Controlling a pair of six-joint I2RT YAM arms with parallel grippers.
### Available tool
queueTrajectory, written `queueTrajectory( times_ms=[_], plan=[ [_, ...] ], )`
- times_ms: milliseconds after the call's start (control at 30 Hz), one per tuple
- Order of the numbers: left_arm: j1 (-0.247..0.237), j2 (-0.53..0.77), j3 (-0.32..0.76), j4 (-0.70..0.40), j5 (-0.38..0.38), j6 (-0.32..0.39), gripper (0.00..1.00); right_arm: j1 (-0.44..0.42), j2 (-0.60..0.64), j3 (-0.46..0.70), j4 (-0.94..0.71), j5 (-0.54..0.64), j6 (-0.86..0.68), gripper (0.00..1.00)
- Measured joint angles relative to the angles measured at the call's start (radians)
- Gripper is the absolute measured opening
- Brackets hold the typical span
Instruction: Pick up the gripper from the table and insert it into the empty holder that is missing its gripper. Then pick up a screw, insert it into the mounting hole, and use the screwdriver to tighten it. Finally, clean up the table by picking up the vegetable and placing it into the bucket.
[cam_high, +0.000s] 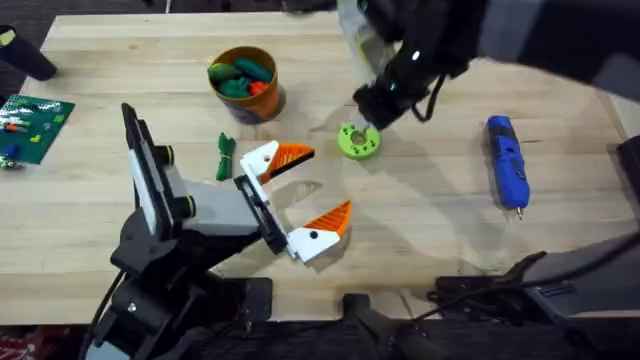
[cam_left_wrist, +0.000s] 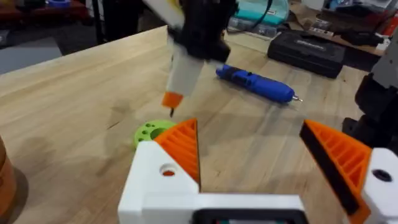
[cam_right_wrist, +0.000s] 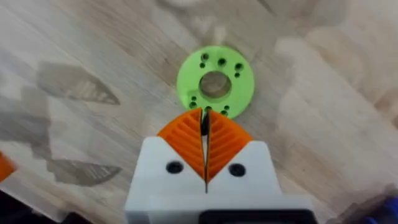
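Right gripper (cam_right_wrist: 205, 127) poised above green holder disc (cam_right_wrist: 215, 82), fingers pinched together on something thin and dark. Left gripper (cam_high: 300, 195) near disc, fingers wide. Screwdriver (cam_high: 507, 160) well right of disc on tabletop (cam_high: 420, 240); vegetable (cam_high: 224, 157) left of it, near bucket (cam_high: 245, 82).

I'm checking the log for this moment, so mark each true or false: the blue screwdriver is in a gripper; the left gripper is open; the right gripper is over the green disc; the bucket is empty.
1. The screwdriver is in a gripper: false, it lies on the table.
2. The left gripper is open: true.
3. The right gripper is over the green disc: true.
4. The bucket is empty: false, it holds green and orange toy vegetables.
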Motion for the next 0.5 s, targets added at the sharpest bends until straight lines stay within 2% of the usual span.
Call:
queueTrajectory(
  times_ms=[167, 200, 500],
  plan=[
    [0.000, 0.000, 0.000, 0.000, 0.000, 0.000, 0.984, 0.000, -0.055, 0.072, -0.060, -0.009, 0.000, 0.006],
    [0.000, 0.000, 0.000, 0.000, 0.000, 0.000, 0.984, 0.000, -0.077, 0.089, -0.083, -0.041, 0.000, 0.006],
    [0.000, 0.000, 0.000, 0.000, 0.000, 0.000, 0.984, 0.000, -0.109, 0.094, -0.105, -0.111, -0.004, 0.006]
  ],
)
